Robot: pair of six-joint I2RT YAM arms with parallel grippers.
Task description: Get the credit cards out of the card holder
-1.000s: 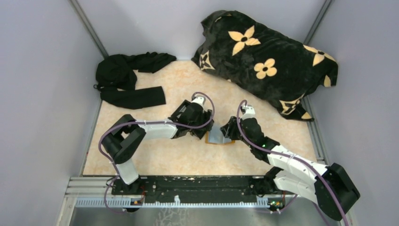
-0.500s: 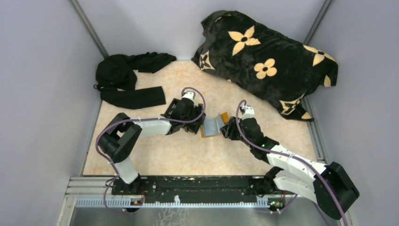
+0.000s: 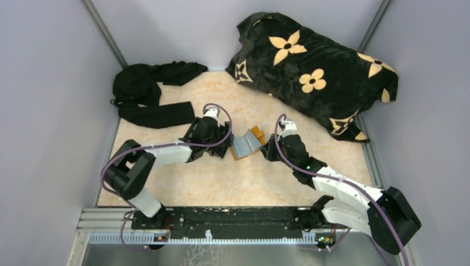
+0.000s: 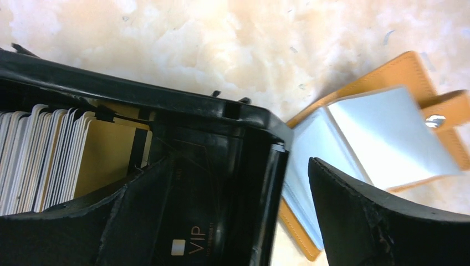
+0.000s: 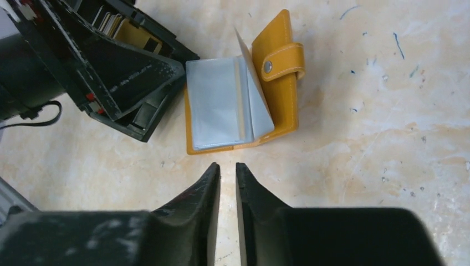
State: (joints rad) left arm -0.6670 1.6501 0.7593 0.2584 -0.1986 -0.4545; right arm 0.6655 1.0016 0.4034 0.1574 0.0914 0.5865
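Note:
The orange card holder [image 3: 256, 133] lies open on the table between my two grippers, also in the right wrist view [image 5: 285, 91] and the left wrist view [image 4: 410, 69]. Silvery-grey plastic sleeves [image 5: 219, 111] show in its open leaves. My left gripper [image 3: 223, 147] is open, its jaws wide apart [image 4: 239, 163] astride the end wall of a black box [image 4: 166, 105]. A black VIP card lies by its left finger. My right gripper [image 5: 228, 166] is shut and empty, just short of the holder's near edge [image 3: 267, 149].
The black open-topped box [image 5: 119, 72] holds a row of pale and gold cards [image 4: 50, 155] and touches the holder's left side. A flowered blanket [image 3: 316, 72] fills the back right. A black garment [image 3: 149, 94] lies at the back left.
Both grippers were at the holder a second ago. The holder has shifted back and left and now lies open. The left gripper has moved left and back; the right gripper has hardly moved.

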